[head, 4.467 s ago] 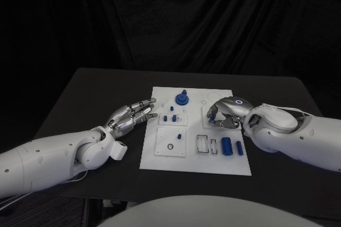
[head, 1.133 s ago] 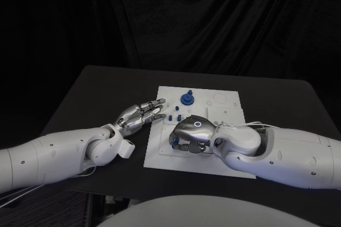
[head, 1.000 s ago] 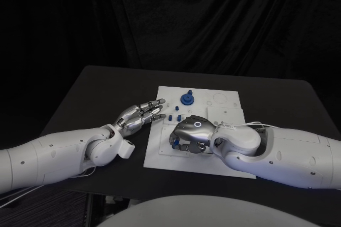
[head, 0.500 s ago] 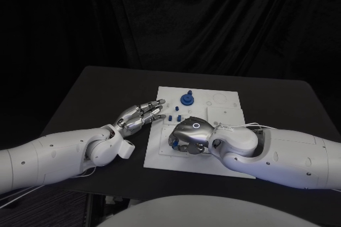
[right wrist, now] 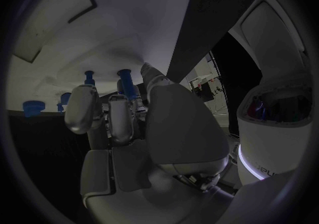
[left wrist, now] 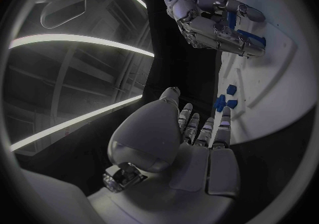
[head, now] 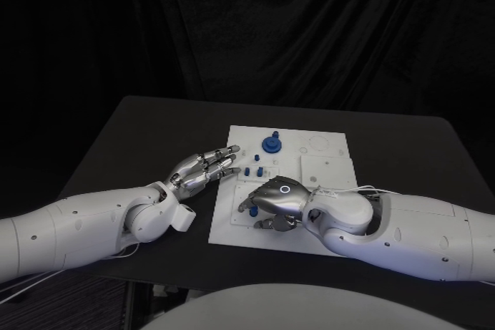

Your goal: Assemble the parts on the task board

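Observation:
The white task board [head: 326, 148] lies in the middle of the black table. A blue knob-shaped part [head: 271, 143] stands near its far edge, with small blue pegs [head: 252, 172] upright just nearer. My right hand [head: 275, 201] hovers low over the board's near left area, fingers curled down. In the left wrist view the right hand [left wrist: 212, 17] holds nothing, its fingers parted around a small blue part [left wrist: 231, 18]. My left hand [head: 202, 169] lies flat with straight fingers, its tips at the board's left edge beside the pegs [left wrist: 226, 96], holding nothing.
The black table [head: 134, 137] spreads wide on both sides of the board. My right forearm [head: 413, 230] crosses the board's near right corner and hides the slots there. A dark curtain hangs behind the table.
Over the last second my right hand has turned and slid slightly toward the board's near left. Before that it came over from the board's right side. My left hand has stayed put.

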`<state>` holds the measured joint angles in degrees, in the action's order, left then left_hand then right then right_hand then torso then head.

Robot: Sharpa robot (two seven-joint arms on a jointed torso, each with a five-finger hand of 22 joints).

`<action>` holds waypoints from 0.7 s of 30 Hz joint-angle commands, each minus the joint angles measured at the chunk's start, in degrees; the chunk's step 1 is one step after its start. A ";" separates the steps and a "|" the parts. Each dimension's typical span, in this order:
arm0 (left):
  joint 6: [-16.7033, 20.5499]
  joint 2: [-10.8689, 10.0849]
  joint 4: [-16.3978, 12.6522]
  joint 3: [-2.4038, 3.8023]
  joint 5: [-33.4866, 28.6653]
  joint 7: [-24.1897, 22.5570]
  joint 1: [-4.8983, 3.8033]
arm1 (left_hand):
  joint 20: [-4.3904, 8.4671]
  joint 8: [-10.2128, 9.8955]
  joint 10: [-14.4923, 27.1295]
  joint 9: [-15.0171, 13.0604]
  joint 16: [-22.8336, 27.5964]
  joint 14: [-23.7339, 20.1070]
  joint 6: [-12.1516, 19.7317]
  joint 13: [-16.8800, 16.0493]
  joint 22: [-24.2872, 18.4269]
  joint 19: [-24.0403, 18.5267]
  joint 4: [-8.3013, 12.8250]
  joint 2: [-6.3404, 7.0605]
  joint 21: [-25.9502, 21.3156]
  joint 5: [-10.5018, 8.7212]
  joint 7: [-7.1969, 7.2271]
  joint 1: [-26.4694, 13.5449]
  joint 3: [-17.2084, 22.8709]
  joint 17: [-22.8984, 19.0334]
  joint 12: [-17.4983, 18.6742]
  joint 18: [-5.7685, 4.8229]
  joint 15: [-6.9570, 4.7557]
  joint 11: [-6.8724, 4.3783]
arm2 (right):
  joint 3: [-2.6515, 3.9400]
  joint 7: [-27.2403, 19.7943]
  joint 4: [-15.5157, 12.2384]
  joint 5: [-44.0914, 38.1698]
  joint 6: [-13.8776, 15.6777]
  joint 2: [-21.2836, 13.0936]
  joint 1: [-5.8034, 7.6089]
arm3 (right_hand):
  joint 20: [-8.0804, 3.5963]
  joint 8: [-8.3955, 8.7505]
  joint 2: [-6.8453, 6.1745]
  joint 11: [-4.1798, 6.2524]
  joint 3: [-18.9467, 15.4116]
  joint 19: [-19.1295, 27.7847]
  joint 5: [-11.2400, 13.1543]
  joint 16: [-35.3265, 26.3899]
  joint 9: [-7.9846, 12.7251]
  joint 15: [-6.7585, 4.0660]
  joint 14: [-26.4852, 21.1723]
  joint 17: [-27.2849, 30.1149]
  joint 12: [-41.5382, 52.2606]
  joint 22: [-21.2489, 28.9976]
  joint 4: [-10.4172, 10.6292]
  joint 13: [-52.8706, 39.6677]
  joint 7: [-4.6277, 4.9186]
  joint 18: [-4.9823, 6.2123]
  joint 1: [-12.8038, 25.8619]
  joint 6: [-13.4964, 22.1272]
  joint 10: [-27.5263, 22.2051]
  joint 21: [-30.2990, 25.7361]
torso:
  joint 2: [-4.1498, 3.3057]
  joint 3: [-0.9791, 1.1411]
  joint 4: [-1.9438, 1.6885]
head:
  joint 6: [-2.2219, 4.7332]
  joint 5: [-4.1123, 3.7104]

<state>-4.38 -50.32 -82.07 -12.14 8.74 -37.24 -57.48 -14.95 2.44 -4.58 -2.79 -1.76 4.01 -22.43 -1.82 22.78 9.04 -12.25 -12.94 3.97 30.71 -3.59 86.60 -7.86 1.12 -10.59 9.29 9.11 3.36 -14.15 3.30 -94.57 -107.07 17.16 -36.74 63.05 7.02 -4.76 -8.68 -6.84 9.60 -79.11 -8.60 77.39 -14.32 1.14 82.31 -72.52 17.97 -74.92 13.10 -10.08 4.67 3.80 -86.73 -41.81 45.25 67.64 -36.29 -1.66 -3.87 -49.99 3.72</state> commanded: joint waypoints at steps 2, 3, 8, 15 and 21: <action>-0.68 -0.08 -0.16 0.05 -0.29 -0.51 0.13 | 0.20 0.32 0.19 -0.07 -0.37 -0.29 0.06 -0.01 -0.09 -0.30 0.02 -0.56 -0.30 0.22 0.10 -0.19 0.24 -0.07 -0.02 0.61 -0.05 -0.22 | 0.04 1.48 -0.89 -0.77 2.15 -1.37 0.22 | 0.32 0.72 -1.34 -0.62 -2.50 1.43 0.67 -0.81 1.40 0.19 -1.30 1.11 2.21 -8.05 2.88 -1.39 -1.27 1.43 -0.71 4.13 -7.22 -2.52 | -0.04 0.02 0.00 | -0.01 0.10; -0.66 -0.12 -0.17 0.05 -0.28 -0.52 0.13 | 0.20 0.32 0.19 -0.07 -0.37 -0.29 0.06 -0.01 -0.09 -0.30 0.02 -0.56 -0.30 0.22 0.10 -0.19 0.24 -0.07 -0.02 0.61 -0.05 -0.22 | 0.04 1.47 -1.14 -0.74 2.91 -1.79 0.46 | 0.48 0.79 -1.99 -0.83 -3.11 1.93 0.58 -1.12 1.98 0.38 -1.72 1.55 2.86 -7.82 3.56 -1.63 -1.45 1.60 -1.13 5.54 -9.32 -3.47 | -0.04 0.02 -0.01 | -0.01 0.04; -0.46 -0.41 -0.16 0.05 -0.28 -0.60 0.17 | 0.21 0.32 0.21 -0.07 -0.38 -0.30 0.03 -0.01 -0.33 -0.39 0.01 -0.59 -0.34 0.27 0.09 -0.19 0.32 -0.07 -0.03 0.59 -0.06 -0.24 | 0.06 0.56 -3.26 2.74 8.05 -5.20 3.35 | 0.70 0.87 -3.69 -0.95 -4.49 2.54 0.33 -1.43 3.53 0.54 -2.38 2.12 4.58 -7.59 3.87 -1.93 -2.51 1.81 -1.48 9.27 -14.93 -4.69 | -0.08 0.02 0.03 | -0.01 -0.09; -0.07 -0.79 -0.22 0.05 -0.28 -0.71 0.20 | 0.23 0.33 0.19 -0.08 -0.40 -0.28 -0.04 -0.02 -0.24 -0.36 0.01 -0.60 -0.33 0.31 0.09 -0.19 0.35 -0.07 -0.08 0.59 -0.07 -0.26 | 0.04 -0.26 -7.94 10.23 13.28 -12.30 10.03 | 0.69 -0.54 -1.42 -0.81 -2.87 2.21 -1.73 -0.89 3.30 0.48 -2.26 1.74 8.65 -7.80 3.70 -2.55 -1.80 1.72 -3.60 7.07 -16.74 -4.23 | -0.05 0.06 0.00 | -0.01 -0.83; 0.27 -0.97 -0.29 0.05 -0.28 -0.74 0.20 | 0.25 0.36 0.15 -0.10 -0.42 -0.27 -0.17 -0.04 -0.21 -0.35 0.00 -0.62 -0.33 0.39 0.10 -0.19 0.40 -0.06 -0.18 0.58 -0.09 -0.27 | 0.02 0.75 -11.49 14.24 10.45 -18.84 15.16 | -0.10 -4.61 1.96 0.17 -0.76 0.04 -6.78 0.39 2.30 -0.40 -0.88 0.39 16.04 -8.77 2.36 -3.84 0.64 1.03 -5.63 -0.26 -9.57 -0.62 | -0.01 0.05 -0.04 | -0.01 -2.64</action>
<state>-4.27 -51.31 -82.17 -12.14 8.73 -37.21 -57.36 -14.75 2.44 -4.58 -2.79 -1.98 4.01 -22.43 -1.82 22.50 8.83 -12.25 -13.17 3.97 30.71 -3.59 86.36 -7.87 1.12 -10.59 9.30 9.11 3.36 -14.10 3.22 -105.31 -97.57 26.90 -54.76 77.76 6.93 -9.50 -6.96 -6.60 9.02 -78.75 -15.96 77.59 -12.13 0.66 81.15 -71.92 34.14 -74.93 15.23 -14.05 5.29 4.50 -92.67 -42.37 35.98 66.58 -36.33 -1.60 -3.87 -49.99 1.94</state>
